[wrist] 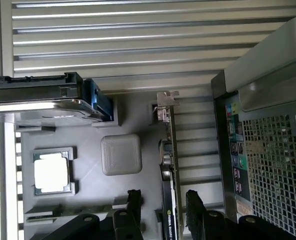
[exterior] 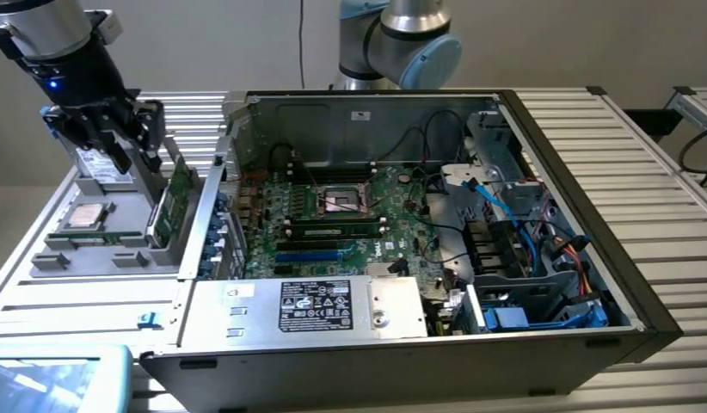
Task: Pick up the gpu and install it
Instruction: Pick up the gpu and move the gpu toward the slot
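Note:
The gpu (exterior: 175,203) stands on its long edge in a slot of the grey parts tray (exterior: 101,251), just outside the open computer case (exterior: 445,215). In the wrist view the gpu (wrist: 169,165) shows edge-on, with its silver bracket (wrist: 167,101) at the far end. My gripper (exterior: 137,157) hangs right above the card. The gripper (wrist: 164,202) is open, one black finger (wrist: 134,201) on each side of the card, with a gap showing on one side. The motherboard's blue slots (exterior: 313,255) lie bare inside the case.
The tray also holds a processor (wrist: 51,172), a silver drive (wrist: 38,104) standing on edge and a grey square pad (wrist: 121,154). The case's rear wall (wrist: 268,150) stands close beside the card. A power supply (exterior: 302,305) fills the case's near end. Cables crowd the exterior view's right.

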`<state>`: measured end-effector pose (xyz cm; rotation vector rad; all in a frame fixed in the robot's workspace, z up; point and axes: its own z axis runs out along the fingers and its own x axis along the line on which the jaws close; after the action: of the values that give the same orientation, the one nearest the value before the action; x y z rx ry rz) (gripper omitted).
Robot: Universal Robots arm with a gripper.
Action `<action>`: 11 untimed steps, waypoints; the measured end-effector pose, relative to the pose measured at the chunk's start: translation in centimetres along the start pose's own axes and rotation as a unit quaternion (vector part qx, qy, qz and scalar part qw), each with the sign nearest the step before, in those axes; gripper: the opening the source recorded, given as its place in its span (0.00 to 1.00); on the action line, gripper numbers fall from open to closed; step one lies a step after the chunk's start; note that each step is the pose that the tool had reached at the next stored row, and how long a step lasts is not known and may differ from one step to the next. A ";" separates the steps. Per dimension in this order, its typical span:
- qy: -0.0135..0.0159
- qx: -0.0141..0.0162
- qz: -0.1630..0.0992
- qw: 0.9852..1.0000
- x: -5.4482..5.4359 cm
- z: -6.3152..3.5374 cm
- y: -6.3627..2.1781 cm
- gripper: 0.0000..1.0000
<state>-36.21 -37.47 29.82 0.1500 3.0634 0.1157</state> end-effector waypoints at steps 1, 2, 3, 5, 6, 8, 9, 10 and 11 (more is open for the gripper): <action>0.000 0.000 0.000 1.000 0.0 0.20 -0.02 0.49; 0.000 0.000 0.000 1.000 0.0 0.37 -0.03 0.49; 0.000 0.000 0.000 1.000 0.0 0.56 -0.04 0.49; 0.000 0.000 -0.004 1.000 -0.1 0.93 -0.10 0.49; 0.001 -0.001 -0.008 1.000 -0.2 1.12 -0.11 0.49; 0.002 -0.001 -0.021 1.000 -0.2 1.48 -0.14 0.49; 0.002 -0.002 -0.028 1.000 -0.2 1.65 -0.15 0.49; 0.003 -0.003 -0.036 0.999 -0.1 1.84 -0.17 0.49; 0.003 -0.003 -0.043 0.999 -0.1 2.01 -0.18 0.49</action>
<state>-35.94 -37.52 27.81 0.0173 3.0702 0.1205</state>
